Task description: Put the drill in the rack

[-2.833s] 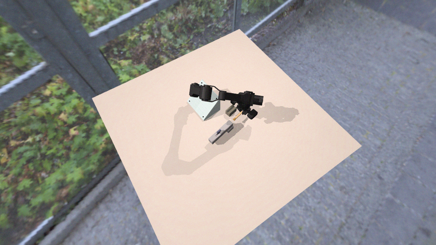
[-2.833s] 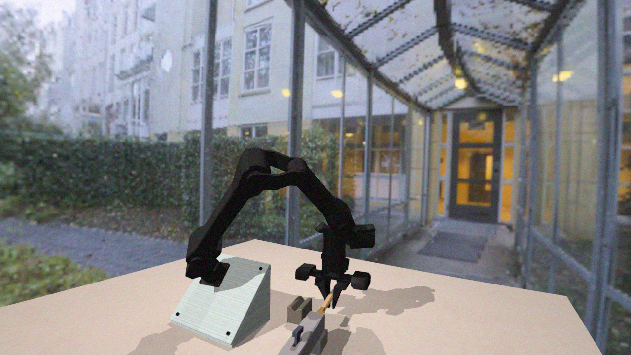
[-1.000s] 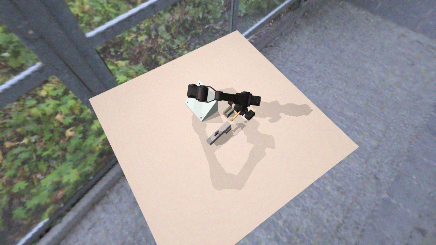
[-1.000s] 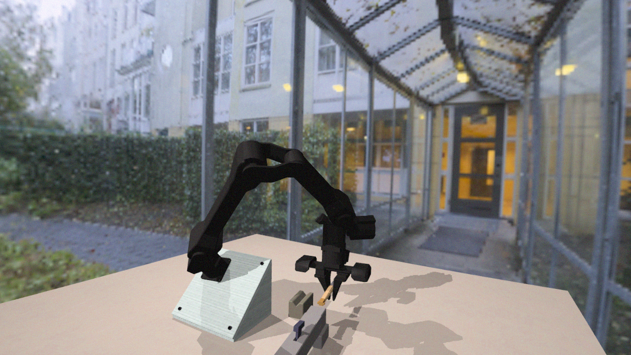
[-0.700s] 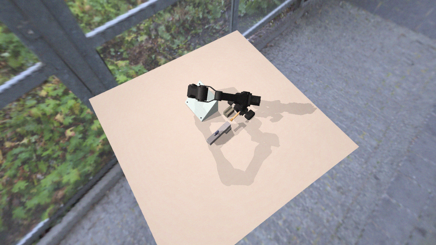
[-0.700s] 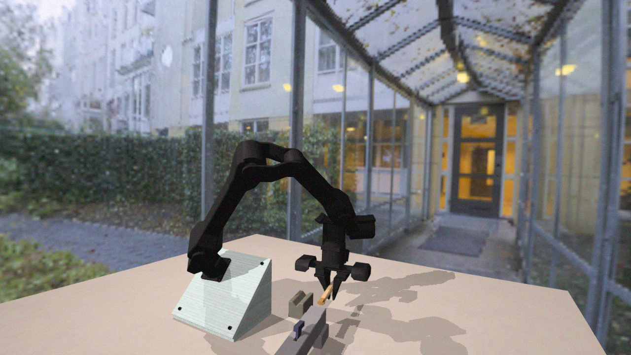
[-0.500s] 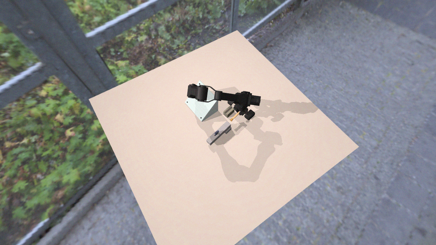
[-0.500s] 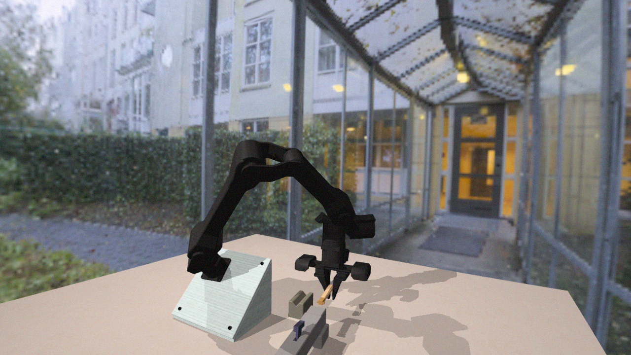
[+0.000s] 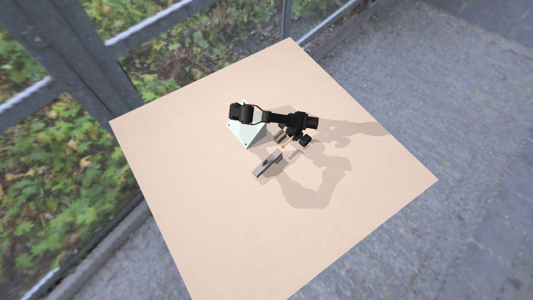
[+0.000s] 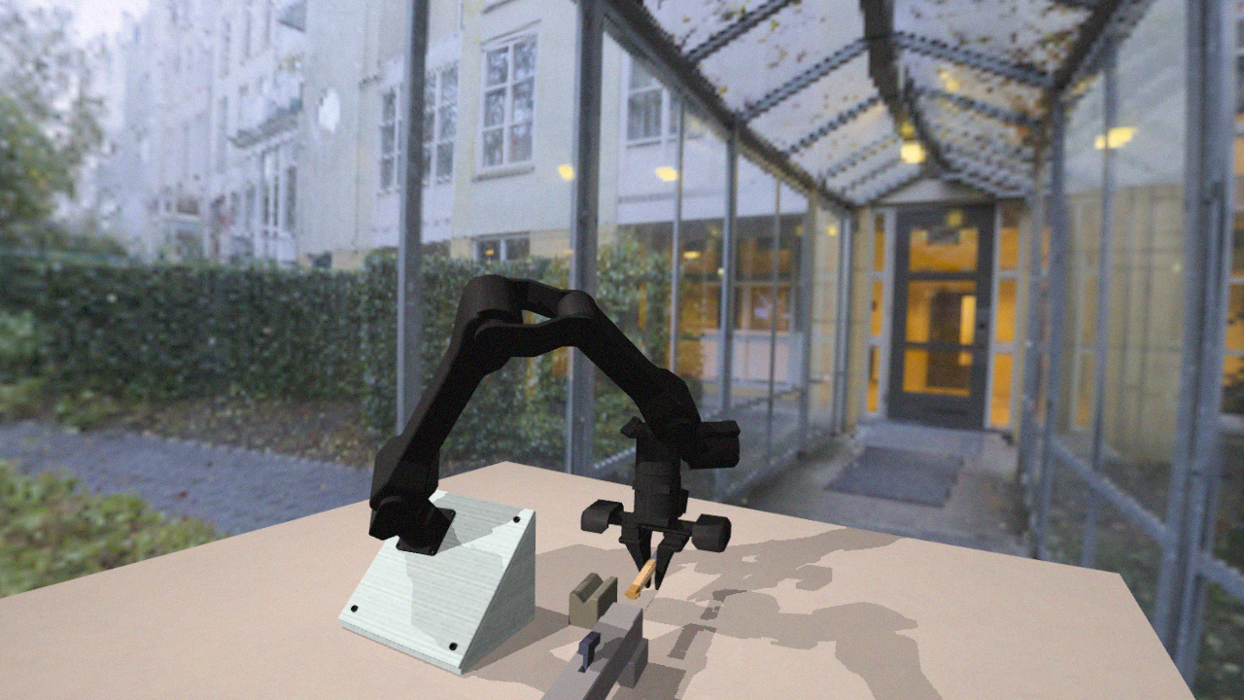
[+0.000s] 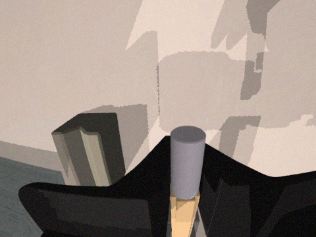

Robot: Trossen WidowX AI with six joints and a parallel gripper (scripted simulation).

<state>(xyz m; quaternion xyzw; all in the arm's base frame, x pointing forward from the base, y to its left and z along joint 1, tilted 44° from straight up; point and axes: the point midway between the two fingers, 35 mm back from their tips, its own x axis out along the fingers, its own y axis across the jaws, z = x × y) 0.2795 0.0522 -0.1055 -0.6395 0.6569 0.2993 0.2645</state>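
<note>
The drill [image 10: 641, 577], a thin orange shaft with a grey cylinder at its end, is being held between the fingers of the pincer [image 10: 650, 567], which is closing firmly on it. It is hanging in the air, tilted, with its free end pointing down and away from the fingers. It is already out of the long grey block [image 10: 608, 652] that is lying lower and nearer to the exterior camera than the pincer.

The rack [image 10: 592, 600], a small grey piece with a V-shaped groove on top, is standing just beside the pincer, on the side toward the arm's pale wedge base [image 10: 452, 591]. In the wrist view the rack [image 11: 89, 149] is appearing to the left of the held drill [image 11: 186, 180], close but not touching.

In my judgement, the step in hand is laying the drill into the groove. To do it well, the pincer should be travelling sideways toward the rack while keeping enough height, so the hanging end is not hitting the rack wall. The drill should be turned until it is lying along the groove, then lowered slowly, and the fingers should be opening only when the shaft is resting in the V. The dark key [image 10: 588, 648] on the block is staying below and apart.
</note>
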